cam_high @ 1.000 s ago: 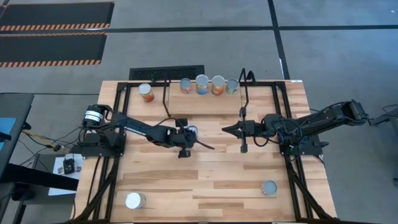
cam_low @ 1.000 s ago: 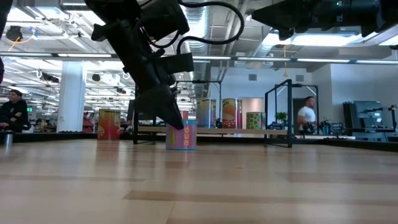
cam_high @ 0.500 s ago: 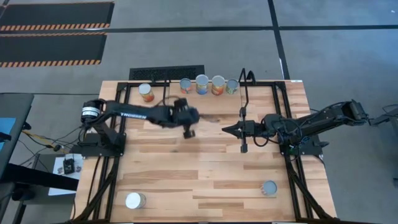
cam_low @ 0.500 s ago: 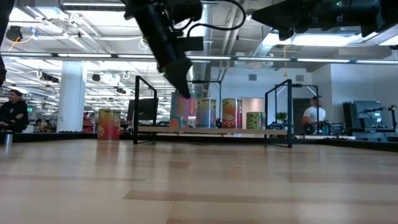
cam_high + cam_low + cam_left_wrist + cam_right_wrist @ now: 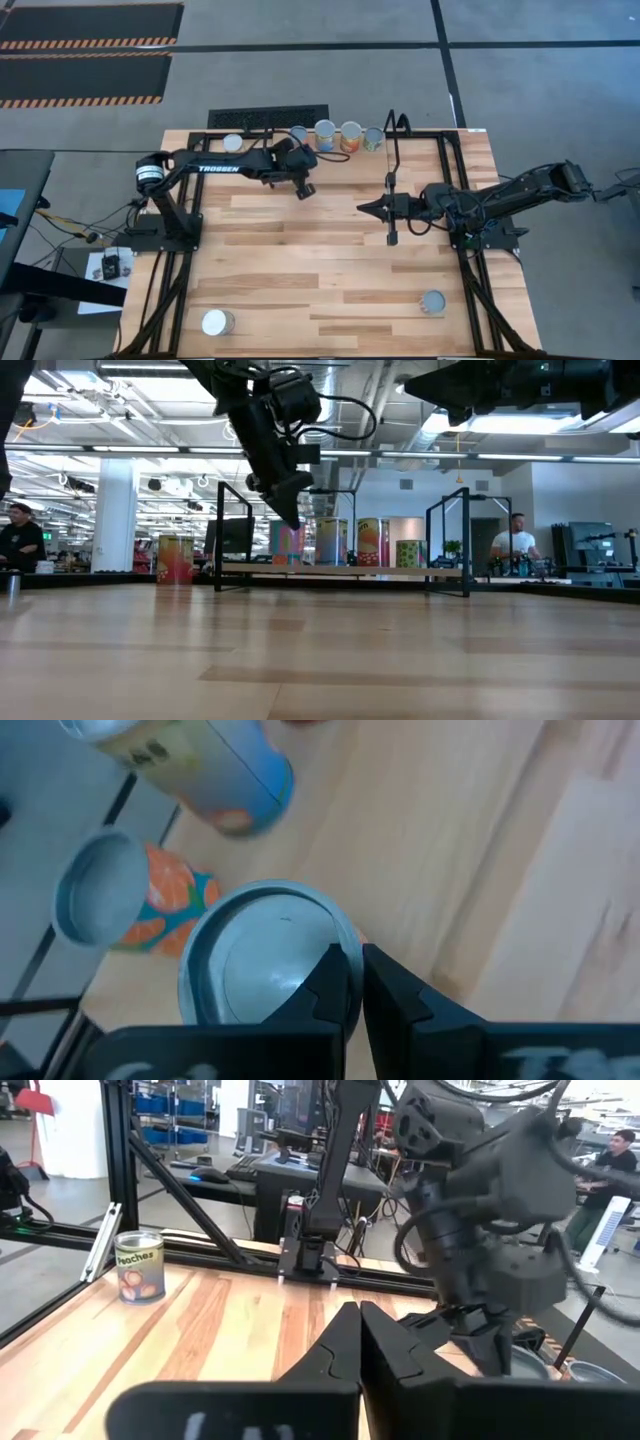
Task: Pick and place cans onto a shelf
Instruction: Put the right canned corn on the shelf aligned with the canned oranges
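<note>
My left gripper (image 5: 303, 186) hangs over the near left part of the shelf (image 5: 345, 170), slanting down, shut on a can with a blue-grey top (image 5: 262, 958) and a pink and blue label (image 5: 287, 544). From above, the gripper hides this can. Whether the can's base touches the shelf, I cannot tell. Several more cans (image 5: 337, 135) stand in a row along the shelf's far edge. My right gripper (image 5: 362, 208) waits level and shut above the table's right middle, touching nothing. My left gripper (image 5: 360, 992) pinches the can's top rim (image 5: 345, 942) between its two nearly closed fingers, at one spot on the rim's edge. The fingers slant down onto it from above. The can hangs upright below them, off the tabletop.
One can (image 5: 233, 143) stands on the table left of the shelf, one (image 5: 217, 322) at the near left, and one (image 5: 433, 302) at the near right. The shelf's black rod uprights (image 5: 392, 190) rise at its ends. People (image 5: 515, 540) are in the room behind.
My left gripper has taken hold of the can at the table's middle and lifted it clear. It has swung up and toward the far edge, carrying the can upright to the shelf's near left part. My right gripper has kept still.
</note>
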You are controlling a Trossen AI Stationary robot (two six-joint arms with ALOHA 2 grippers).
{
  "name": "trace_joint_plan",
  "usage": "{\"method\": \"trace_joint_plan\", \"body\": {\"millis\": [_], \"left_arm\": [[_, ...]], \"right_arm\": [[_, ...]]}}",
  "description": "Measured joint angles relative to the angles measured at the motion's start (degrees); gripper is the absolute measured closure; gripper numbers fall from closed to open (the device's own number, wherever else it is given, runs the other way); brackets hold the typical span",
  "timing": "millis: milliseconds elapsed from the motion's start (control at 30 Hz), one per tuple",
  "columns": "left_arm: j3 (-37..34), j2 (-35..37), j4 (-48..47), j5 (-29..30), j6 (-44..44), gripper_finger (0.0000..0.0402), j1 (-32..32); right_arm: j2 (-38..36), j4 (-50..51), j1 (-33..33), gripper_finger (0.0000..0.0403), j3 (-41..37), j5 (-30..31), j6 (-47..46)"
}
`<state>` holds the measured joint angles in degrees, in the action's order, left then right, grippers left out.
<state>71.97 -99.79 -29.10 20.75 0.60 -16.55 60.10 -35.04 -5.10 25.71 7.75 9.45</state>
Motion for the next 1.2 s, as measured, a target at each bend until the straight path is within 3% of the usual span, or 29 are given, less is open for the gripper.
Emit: {"method": "trace_joint_plan", "body": {"millis": [967, 1200], "left_arm": [[0.0, -1.5, 0.4, -2.5, -0.1, 0.0391, -4.7], [0.0, -1.5, 0.5, -2.5, -0.8, 0.0356, -4.7]], "right_arm": [[0.0, 0.1, 0.0, 0.0390, 0.0, 0.0, 0.0], [0.0, 0.1, 0.0, 0.0388, 0.0, 0.0, 0.0]]}}
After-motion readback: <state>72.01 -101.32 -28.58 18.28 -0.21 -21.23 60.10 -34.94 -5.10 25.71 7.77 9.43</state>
